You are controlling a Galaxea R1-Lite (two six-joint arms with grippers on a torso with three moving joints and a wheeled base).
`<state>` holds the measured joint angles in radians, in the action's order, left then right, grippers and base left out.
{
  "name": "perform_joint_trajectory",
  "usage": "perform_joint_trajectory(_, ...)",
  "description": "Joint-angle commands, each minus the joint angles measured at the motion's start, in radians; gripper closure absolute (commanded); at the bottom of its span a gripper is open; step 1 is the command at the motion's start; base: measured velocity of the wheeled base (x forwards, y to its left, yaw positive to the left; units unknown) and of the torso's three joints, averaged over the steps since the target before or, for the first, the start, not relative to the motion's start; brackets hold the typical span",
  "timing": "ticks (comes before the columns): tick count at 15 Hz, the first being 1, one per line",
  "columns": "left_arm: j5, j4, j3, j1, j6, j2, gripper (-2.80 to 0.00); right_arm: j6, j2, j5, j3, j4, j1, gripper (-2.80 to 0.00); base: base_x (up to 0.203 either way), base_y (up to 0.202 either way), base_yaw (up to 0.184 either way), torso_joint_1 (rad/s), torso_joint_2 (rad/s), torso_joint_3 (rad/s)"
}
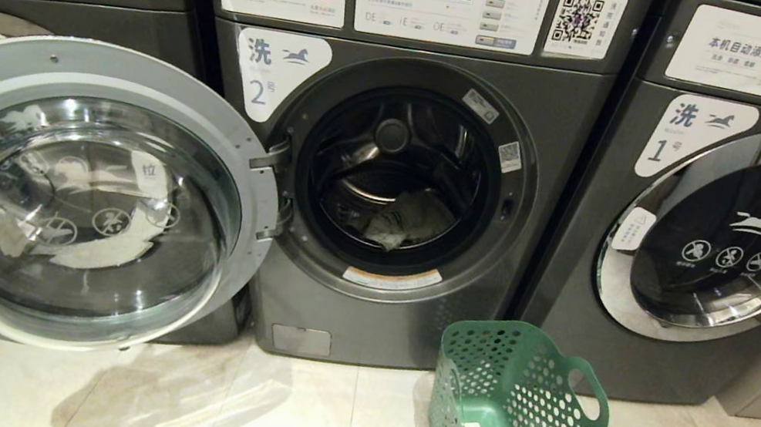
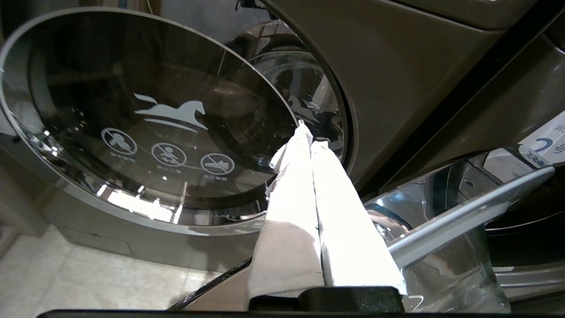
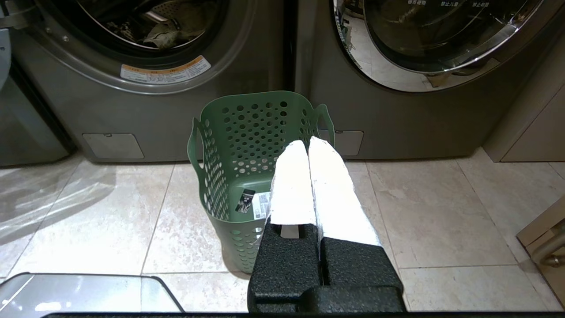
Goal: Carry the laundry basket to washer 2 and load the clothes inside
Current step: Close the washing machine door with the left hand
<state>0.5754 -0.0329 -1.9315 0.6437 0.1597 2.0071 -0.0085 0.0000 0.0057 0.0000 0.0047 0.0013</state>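
Currently on pale beige tile floor [image 1: 312, 421], facing a row of dark grey front-loaders. Washer 2 [image 1: 388, 168] has its chrome-ringed glass door [image 1: 71, 190] swung open to the left; the pale grey-green patterned garment [image 1: 410, 220] lies in the drum. Green plastic holed laundry basket [image 1: 523, 423] stands empty on the floor just before washer 2, near washer 1 [image 1: 730, 228]. Left gripper [image 2: 309, 132] closed, empty, beside the door. Right gripper [image 3: 307, 143] closed, empty, short of the basket.

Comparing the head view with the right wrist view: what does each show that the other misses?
Head view only: washer 2's control panel, its "2" label and its swung-open door. Right wrist view only: the right claw, shut and empty, above the floor. Both: the empty laundry basket on the tiles and the clothes inside the drum.
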Motion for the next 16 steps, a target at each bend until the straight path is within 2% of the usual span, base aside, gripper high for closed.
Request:
perform_joint_trajectory(1, 0.015, 0.007, -0.001, 0.004, 0.046, 0.031, 0.00, -0.001, 0.002, 0.000, 0.000, 0.000, 0.000, 0.00, 0.000, 0.000, 0.000, 0.000, 0.00, 0.000)
perform_joint_trajectory(3, 0.045, 0.006, -0.001, 0.003, 0.108, 0.034, 0.00, -0.001, 0.002, 0.000, 0.000, 0.000, 0.000, 0.00, 0.000, 0.000, 0.000, 0.000, 0.00, 0.000)
perform_joint_trajectory(11, 0.067, -0.013, -0.001, 0.004, 0.115, 0.074, 0.00, -0.001, 0.002, 0.000, 0.000, 0.000, 0.000, 0.00, 0.000, 0.000, 0.000, 0.000, 0.00, 0.000)
perform_joint_trajectory(16, 0.100, -0.184, 0.000, 0.008, 0.113, 0.018, 0.00, -0.001, 0.001, 0.001, 0.000, 0.000, 0.000, 0.00, 0.000, 0.000, 0.000, 0.000, 0.00, 0.000)
